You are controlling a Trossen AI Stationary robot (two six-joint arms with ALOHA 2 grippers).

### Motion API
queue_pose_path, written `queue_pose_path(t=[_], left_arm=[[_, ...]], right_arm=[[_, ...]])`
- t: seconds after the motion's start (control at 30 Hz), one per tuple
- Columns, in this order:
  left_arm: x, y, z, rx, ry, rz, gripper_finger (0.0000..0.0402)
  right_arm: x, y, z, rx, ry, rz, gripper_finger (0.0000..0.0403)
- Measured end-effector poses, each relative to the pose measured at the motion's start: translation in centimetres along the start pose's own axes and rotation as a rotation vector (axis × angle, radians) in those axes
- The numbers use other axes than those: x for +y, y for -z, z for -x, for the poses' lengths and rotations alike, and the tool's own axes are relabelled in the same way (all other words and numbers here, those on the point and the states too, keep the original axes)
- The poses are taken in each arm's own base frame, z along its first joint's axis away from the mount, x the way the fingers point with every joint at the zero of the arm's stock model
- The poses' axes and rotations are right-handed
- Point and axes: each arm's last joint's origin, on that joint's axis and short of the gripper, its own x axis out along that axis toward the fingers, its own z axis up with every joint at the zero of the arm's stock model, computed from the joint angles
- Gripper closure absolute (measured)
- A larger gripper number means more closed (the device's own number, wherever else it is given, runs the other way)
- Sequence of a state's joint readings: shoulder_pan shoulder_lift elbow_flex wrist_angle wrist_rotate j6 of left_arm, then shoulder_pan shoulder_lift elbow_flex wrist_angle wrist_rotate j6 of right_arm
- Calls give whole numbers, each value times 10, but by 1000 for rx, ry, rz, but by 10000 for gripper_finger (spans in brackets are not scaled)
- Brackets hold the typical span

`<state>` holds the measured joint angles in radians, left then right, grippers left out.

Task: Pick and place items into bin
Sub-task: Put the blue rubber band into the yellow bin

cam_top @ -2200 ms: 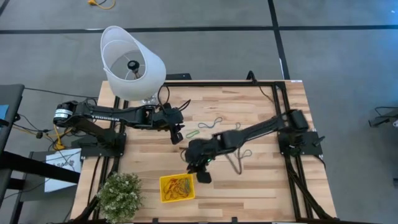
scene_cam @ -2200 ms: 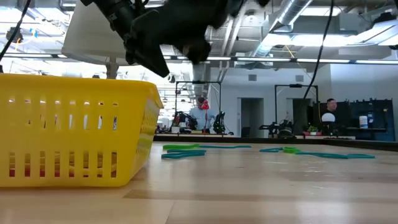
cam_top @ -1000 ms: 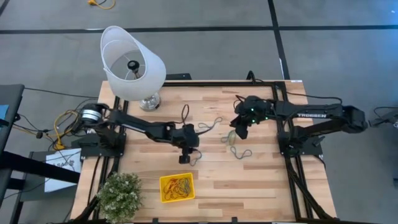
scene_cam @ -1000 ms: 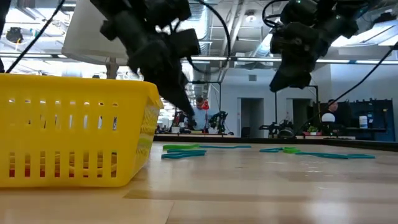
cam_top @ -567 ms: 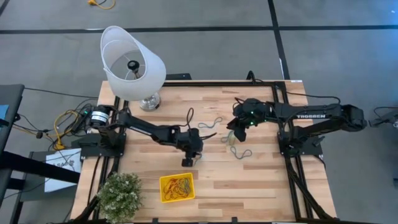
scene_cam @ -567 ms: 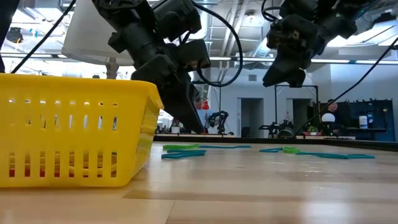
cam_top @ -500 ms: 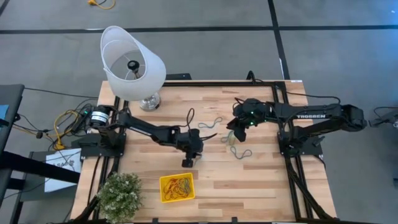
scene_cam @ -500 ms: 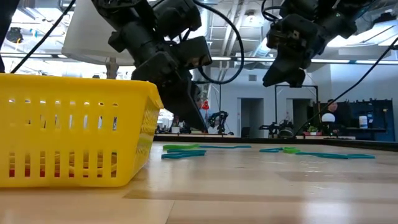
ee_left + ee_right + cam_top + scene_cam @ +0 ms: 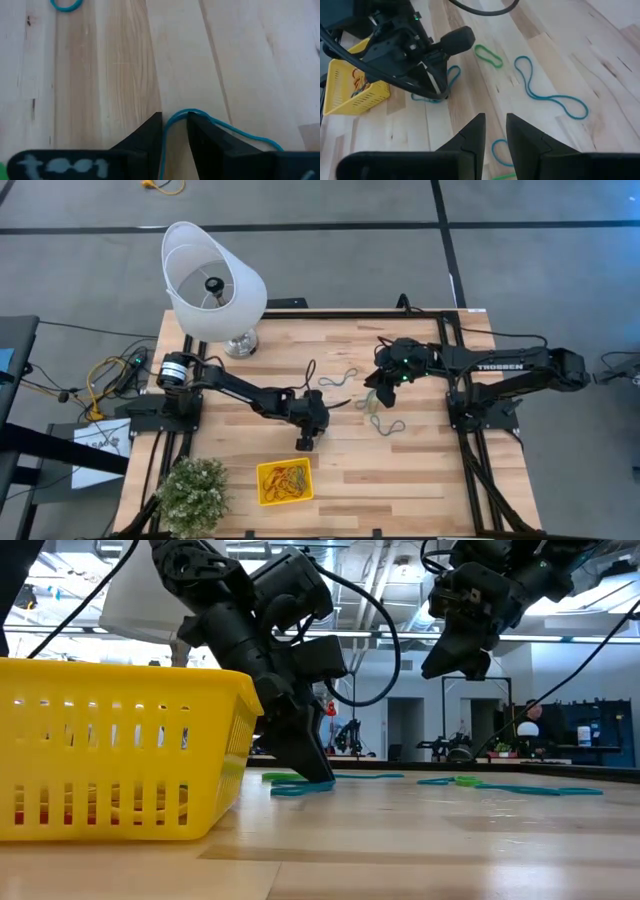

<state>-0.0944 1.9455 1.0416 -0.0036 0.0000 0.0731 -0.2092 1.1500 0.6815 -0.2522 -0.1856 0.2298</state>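
Observation:
The yellow bin (image 9: 285,481) sits near the table's near edge with several coloured bands in it. My left gripper (image 9: 175,118) has come down on the table just beyond the bin, with its fingers a narrow gap apart. The looped end of a blue rubber band (image 9: 176,114) lies between its fingertips. In the low view its fingers (image 9: 318,776) stand on that band (image 9: 296,788). My right gripper (image 9: 374,394) hovers above the middle of the table, narrowly open and empty. Below it lie a green band (image 9: 488,56) and a long blue band (image 9: 551,93). My left gripper comes from above, slanting, with its fingertips (image 9: 322,778) down at the tabletop. One strand of the blue band's looped end (image 9: 165,131) runs between the fingers, and the other strand (image 9: 235,131) lies outside one finger. The band lies flat. I cannot tell whether the fingers touch it.
A white lampshade (image 9: 212,280) stands at the far left corner and a green potted plant (image 9: 192,492) at the near left corner. More loose bands (image 9: 384,424) lie mid-table, and a small blue band (image 9: 66,4) lies farther off. Black cables (image 9: 305,368) trail from my left arm.
My left gripper has moved toward the near edge and down, from above the table until its fingertips stand at the blue band beside the bin. My right gripper has moved away from the bin, toward the far edge and to the right, still hovering over the table. The bands have not moved.

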Motion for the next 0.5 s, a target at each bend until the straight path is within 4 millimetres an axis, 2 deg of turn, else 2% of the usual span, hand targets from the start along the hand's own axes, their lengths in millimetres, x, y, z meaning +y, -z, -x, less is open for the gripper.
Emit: queue_pose_path(t=[0.13,0.27,0.33,0.4,0.5], left_arm=[[0,0,0,1,6,-1,332],[-3,0,-1,-2,20,-4,384],[-6,-1,2,-3,21,-24,395],[-10,-2,8,6,32,-44,397],[-20,-13,32,-5,63,-87,400]], right_arm=[[0,0,0,-2,0,0,332],[0,0,0,-2,0,0,332],[0,0,0,-2,0,-2,332],[0,0,0,-2,0,-7,332],[0,0,0,-1,0,-8,332]])
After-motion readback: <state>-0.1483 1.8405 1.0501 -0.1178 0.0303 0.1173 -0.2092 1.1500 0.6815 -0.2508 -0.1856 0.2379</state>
